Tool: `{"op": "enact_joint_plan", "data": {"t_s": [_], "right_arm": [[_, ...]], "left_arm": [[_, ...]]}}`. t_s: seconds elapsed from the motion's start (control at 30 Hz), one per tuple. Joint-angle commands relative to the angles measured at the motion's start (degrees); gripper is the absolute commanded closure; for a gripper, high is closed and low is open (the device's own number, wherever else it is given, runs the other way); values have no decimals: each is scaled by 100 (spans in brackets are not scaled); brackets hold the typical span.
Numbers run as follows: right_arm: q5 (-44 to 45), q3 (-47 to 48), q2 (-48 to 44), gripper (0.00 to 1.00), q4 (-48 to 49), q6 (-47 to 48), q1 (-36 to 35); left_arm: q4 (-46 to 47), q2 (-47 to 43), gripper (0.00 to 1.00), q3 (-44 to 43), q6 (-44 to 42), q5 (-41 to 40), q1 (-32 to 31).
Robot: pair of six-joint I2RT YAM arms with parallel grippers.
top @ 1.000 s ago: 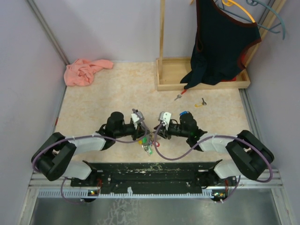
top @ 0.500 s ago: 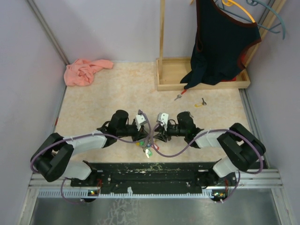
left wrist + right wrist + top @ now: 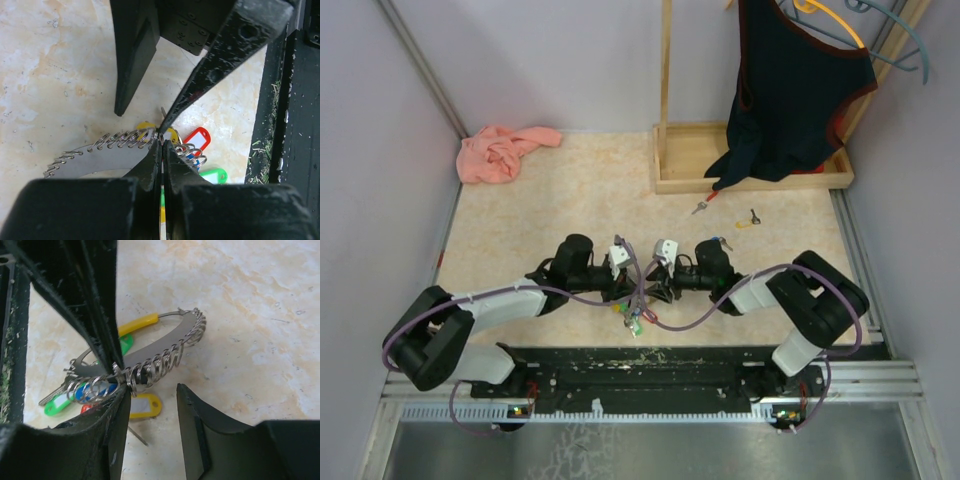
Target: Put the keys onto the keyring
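Black fingers of the left gripper [image 3: 161, 146] are pinched shut on the thin edge of the keyring [image 3: 150, 352], low at the near side of the table [image 3: 540, 200]. Facing it, the right gripper [image 3: 154, 394] stands open, one fingertip right against the ring beside that pinch and nothing between its jaws.

The keyring is a flat, dull-silver oval band strung with springy wire loops. In the right wrist view its long axis runs from lower left to upper right. Glossy plastic tags [image 3: 196, 140] in red, green, yellow and blue hang beneath it.

Three loose keys [image 3: 701, 207] lie apart from both grippers, farther out and to the right. I judge the free right arm is nearer to fetch them.
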State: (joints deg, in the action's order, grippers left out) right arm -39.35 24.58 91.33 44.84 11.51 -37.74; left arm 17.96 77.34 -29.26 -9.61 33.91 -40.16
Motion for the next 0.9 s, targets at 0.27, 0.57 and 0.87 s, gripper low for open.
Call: {"op": "enact_joint_plan", "data": {"t_s": [0.27,0.57,0.87], "right_arm": [[1020,-126,-510,61,664,-516,108],[-238,-297,-985,61,317,-94,29],[-734,282,-467,61,-107,351,-58]], "left_arm": [[9,-175,99,-72,-257,101,-79],[-163,-167,99,-169,-440,65,-88],[-143,-158,99,-176,-481,143,-97]]}}
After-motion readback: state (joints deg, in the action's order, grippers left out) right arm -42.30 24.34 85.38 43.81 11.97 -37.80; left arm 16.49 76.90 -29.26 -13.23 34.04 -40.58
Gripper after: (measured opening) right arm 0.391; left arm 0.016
